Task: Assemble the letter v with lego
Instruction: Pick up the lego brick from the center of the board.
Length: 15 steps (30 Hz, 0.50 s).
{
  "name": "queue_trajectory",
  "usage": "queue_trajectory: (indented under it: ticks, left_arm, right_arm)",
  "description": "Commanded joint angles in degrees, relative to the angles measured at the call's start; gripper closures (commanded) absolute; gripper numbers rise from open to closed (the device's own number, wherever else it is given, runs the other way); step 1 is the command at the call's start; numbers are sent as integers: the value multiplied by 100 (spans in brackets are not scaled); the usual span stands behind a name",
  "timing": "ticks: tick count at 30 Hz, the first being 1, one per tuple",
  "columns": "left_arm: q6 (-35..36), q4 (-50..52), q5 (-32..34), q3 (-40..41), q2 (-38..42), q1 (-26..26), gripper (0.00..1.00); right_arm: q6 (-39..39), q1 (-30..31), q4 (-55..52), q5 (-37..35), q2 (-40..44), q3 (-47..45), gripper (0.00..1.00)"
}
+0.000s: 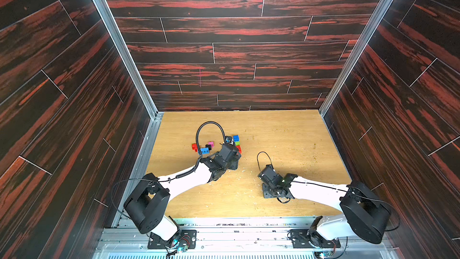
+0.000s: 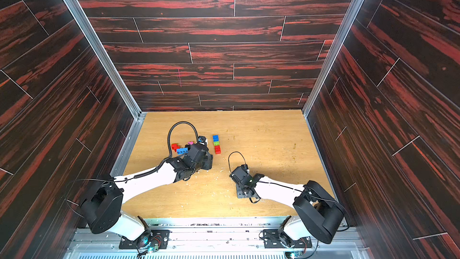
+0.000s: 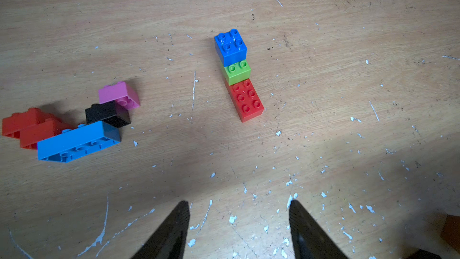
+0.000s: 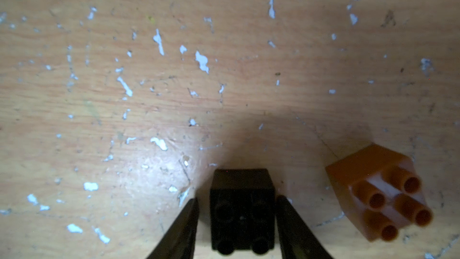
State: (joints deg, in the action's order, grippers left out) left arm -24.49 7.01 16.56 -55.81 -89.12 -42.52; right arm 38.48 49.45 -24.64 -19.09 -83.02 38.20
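A row of lego lies on the wooden table (image 3: 348, 95): a blue square brick (image 3: 230, 46), a lime green one (image 3: 236, 72) and a red oblong one (image 3: 246, 100), also seen in a top view as the row (image 2: 216, 144). My left gripper (image 3: 239, 203) hovers open and empty just short of the red end. My right gripper (image 4: 238, 200) is low over the table, jaws either side of a black square brick (image 4: 242, 210) standing upright, a thin gap on each side. An orange brick (image 4: 378, 190) lies beside it.
A loose heap lies to the left of the row: pink brick (image 3: 117, 93), black brick (image 3: 104, 113), light blue oblong brick (image 3: 77, 142) and two red bricks (image 3: 27, 125), all tipped over. Dark panelled walls (image 1: 74, 95) close in three sides.
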Motion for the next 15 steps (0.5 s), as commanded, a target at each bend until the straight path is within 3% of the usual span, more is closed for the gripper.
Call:
queue_trajectory:
  ticks: [1,15]
  left_arm:
    - [-64,29,41,45,89,-25,34]
    - [-113,38,31,105,78,-36,34]
  right_arm:
    - [-65,47,-107,76,-240,19,49]
    - [-24,56,-218,125,-75,-58,56]
